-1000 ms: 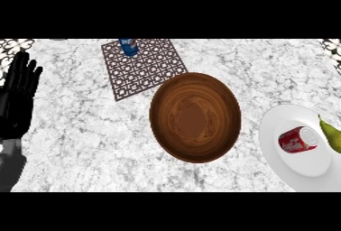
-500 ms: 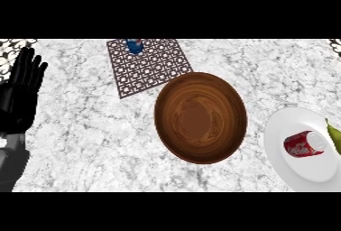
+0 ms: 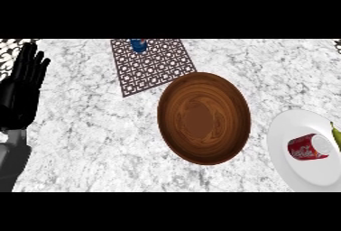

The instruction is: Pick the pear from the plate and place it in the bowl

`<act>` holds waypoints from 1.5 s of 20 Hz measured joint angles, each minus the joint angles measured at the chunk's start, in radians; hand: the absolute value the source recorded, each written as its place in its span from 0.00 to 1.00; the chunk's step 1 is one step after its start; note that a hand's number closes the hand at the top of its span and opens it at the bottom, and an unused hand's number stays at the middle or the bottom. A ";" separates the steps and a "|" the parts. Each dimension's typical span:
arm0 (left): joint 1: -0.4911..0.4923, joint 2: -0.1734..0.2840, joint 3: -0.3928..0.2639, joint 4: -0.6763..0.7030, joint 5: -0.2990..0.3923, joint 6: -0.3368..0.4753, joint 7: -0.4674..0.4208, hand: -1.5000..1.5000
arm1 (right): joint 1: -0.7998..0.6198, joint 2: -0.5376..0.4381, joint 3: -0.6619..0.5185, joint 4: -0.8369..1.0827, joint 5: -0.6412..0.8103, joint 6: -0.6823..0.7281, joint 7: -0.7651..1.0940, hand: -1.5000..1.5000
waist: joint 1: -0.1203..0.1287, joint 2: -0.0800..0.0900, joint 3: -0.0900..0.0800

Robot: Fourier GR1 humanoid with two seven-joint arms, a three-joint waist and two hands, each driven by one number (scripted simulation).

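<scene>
A white plate [image 3: 300, 171] lies at the right edge of the marble counter. On it rests a red can [image 3: 307, 148] on its side, and a green pear [image 3: 335, 135] shows only as a sliver at the frame's right border. Left of the plate sits a large brown wooden bowl [image 3: 203, 118] with nothing inside. My left hand [image 3: 20, 97] rests open at the left edge, fingers up, far from the plate and the bowl. My right hand does not show.
A dark lattice mat [image 3: 152, 64] lies behind the bowl at the counter's back, with a blue object [image 3: 138, 44] standing at its far end.
The whole view has shifted: bowl, plate and mat now show further to the right, and the pear has slid almost out of frame. My left hand stays open at the left.
</scene>
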 measured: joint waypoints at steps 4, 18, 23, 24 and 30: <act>-0.005 -0.010 0.001 0.013 -0.011 0.000 -0.010 0.50 | -0.024 0.018 0.062 0.064 0.064 -0.051 -0.050 0.00 | 0.003 0.001 0.000; -0.003 -0.034 0.012 0.029 -0.034 -0.013 -0.021 0.50 | -0.202 0.252 0.255 0.405 0.286 -0.152 -0.138 0.00 | 0.001 -0.003 0.000; 0.010 -0.036 0.022 0.028 -0.038 -0.020 -0.021 0.50 | -0.275 0.332 0.295 0.546 0.341 -0.188 -0.181 0.00 | -0.009 -0.005 0.000; 0.008 -0.042 0.019 0.027 -0.043 -0.015 -0.019 0.50 | -0.294 0.351 0.305 0.570 0.352 -0.191 -0.185 0.00 | -0.010 -0.005 0.000; 0.009 -0.051 0.027 0.021 -0.053 -0.012 -0.015 0.50 | -0.349 0.425 0.340 0.698 0.383 -0.237 -0.238 0.00 | -0.020 -0.008 0.000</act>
